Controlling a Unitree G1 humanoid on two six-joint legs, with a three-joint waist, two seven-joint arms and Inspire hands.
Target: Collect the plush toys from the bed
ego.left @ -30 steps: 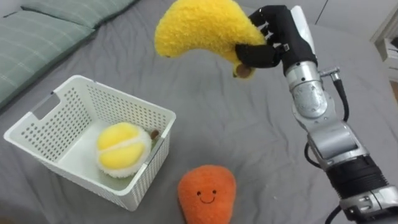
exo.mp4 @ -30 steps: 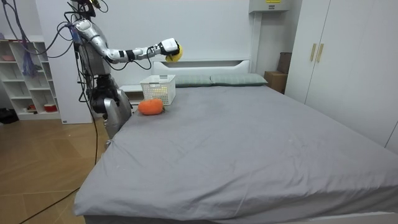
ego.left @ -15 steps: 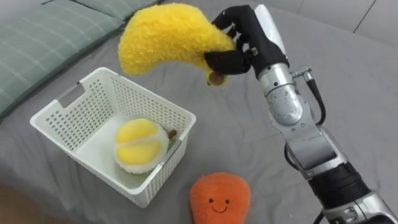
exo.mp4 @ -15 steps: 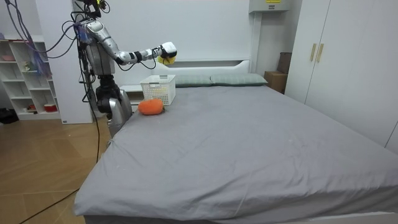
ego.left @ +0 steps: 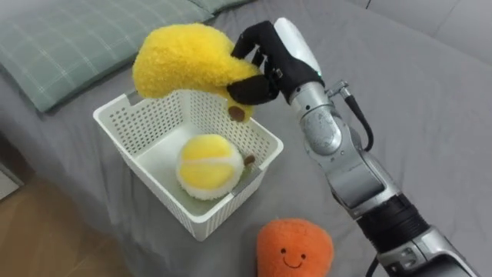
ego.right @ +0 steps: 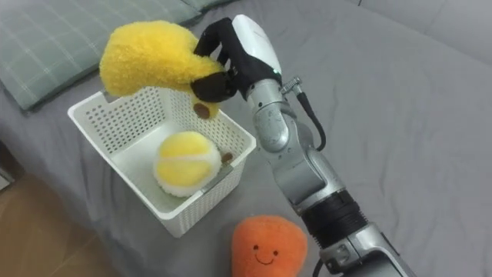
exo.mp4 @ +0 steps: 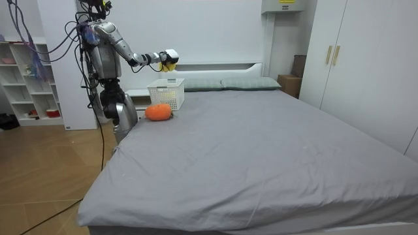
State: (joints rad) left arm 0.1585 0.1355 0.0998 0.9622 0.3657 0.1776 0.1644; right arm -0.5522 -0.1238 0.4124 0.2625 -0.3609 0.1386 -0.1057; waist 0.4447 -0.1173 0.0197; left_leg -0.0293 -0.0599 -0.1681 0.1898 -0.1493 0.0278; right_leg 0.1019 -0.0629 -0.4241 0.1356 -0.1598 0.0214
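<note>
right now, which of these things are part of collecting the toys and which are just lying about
Part of the job:
yellow banana plush, held in the right hand above the white basket
round yellow plush, in the basket
orange plush, on the bed beside the basket

Just lying about:
striped pillow
shelf unit
wardrobe

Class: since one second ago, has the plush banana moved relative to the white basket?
Yes: the right hand has carried the plush banana from beyond the white basket to over it.
</note>
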